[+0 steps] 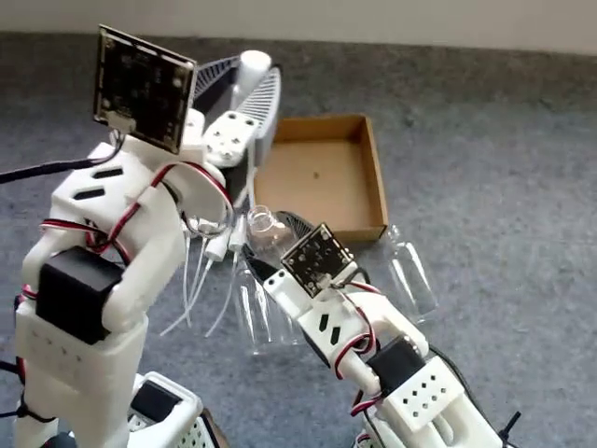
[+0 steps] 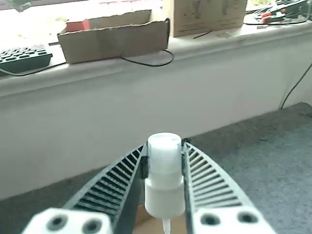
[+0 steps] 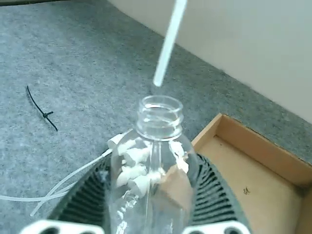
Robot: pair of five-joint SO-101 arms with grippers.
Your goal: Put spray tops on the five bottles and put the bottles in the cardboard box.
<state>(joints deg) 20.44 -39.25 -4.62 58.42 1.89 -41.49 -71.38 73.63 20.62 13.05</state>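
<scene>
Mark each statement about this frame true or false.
1. The left pincer is shut on a spray top. True.
2. The bottle in the right pincer already wears a spray top. False: its neck is open.
3. The cardboard box holds two bottles. False: no bottle is in it.
4. The spray top's tube ends just above the held bottle's mouth. True.
5. A loose bottle lies on the carpet beside the cardboard box. True.
</scene>
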